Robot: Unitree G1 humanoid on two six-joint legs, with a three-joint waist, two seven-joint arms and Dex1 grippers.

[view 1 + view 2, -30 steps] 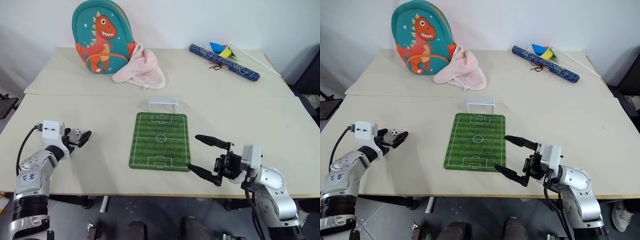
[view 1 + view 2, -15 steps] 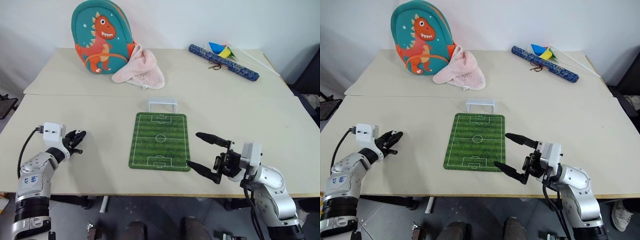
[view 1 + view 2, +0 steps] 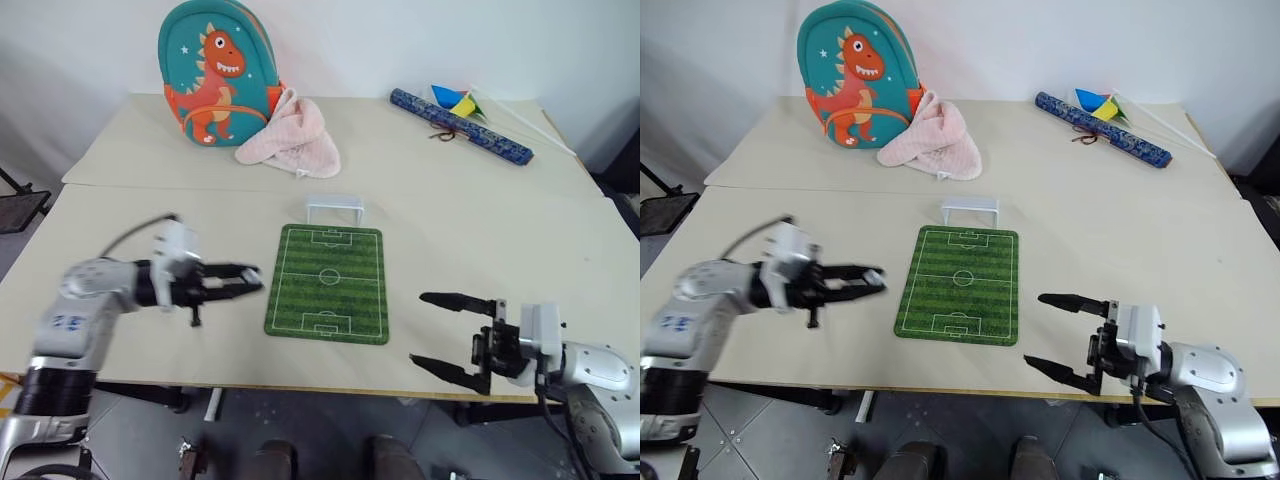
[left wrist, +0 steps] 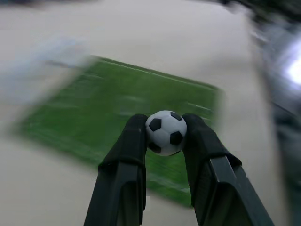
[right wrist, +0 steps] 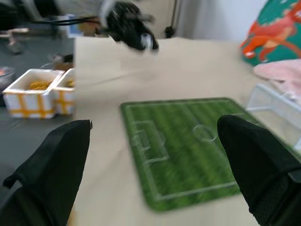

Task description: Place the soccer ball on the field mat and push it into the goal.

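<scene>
Left gripper [image 4: 164, 141] pinches the soccer ball [image 4: 165, 132] at its fingertips, just short of the field mat [image 3: 328, 283]. Right gripper [image 3: 448, 335] stands wide, empty. Advise lowering before release, lest the ball roll.

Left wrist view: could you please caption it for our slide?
Left claw grips the soccer ball above the field mat.

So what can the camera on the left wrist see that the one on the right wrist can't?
Left wrist view alone: the soccer ball up close, pinched between the left claw's fingers.

Right wrist view alone: the dinosaur backpack, the pink cloth, white boxes beyond the table, and the open right claw.

Both share: the green field mat and the goal on the tan table.
</scene>
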